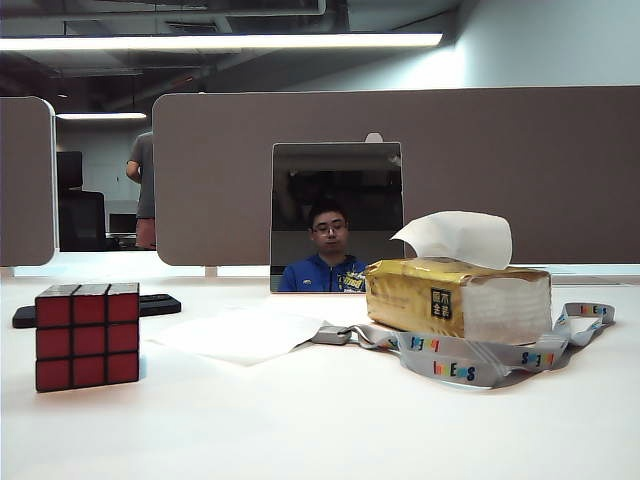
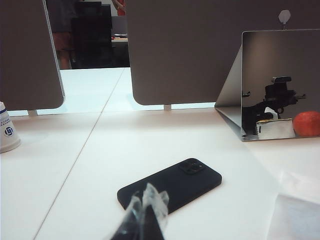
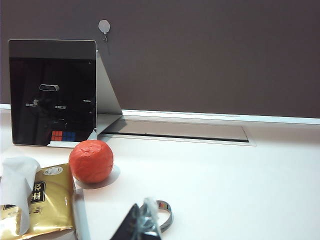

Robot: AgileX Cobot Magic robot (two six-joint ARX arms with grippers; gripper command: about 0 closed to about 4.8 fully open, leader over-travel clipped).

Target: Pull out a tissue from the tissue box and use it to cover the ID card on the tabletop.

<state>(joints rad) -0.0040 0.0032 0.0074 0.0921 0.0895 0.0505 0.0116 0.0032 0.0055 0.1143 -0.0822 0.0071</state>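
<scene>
- Exterior view: the tissue box (image 1: 458, 300) sits right of centre on the tabletop (image 1: 300, 420), long axis running left-right across the picture, black label facing the camera, whitish end on the right. A fresh sheet pokes up out of its top.
- The tissue (image 1: 240, 333) is already out and lying flat on the table, left of the box and a bit apart from it. Its near corner reaches toward the grey clip (image 1: 332, 336).
- The ID card itself I can't really make out from here; pretty sure it's under that sheet, since the clip sticks out at the tissue's right edge and the lanyard (image 1: 500, 355) loops from it along the front of the box and round its right end.
- A puzzle cube (image 1: 87, 335) stands at the left, red face toward the camera, with a black phone (image 1: 100, 308) lying flat behind it. A mirror (image 1: 337, 216) leans against the partition at the back. Neither arm shows up in this view.
- Left wrist view: the left gripper (image 2: 146, 212) is low in the foreground, fingers pressed together with nothing between them. It hangs above the table, with the phone's near edge just beyond the tips. The phone lies diagonally, camera bump at the far right end. A corner of the tissue shows at the edge.
- Right wrist view: the right gripper (image 3: 142, 220) is clenched too, empty. Just past it is a loop of lanyard, then an orange ball (image 3: 91, 161) by the box's far end.
</scene>
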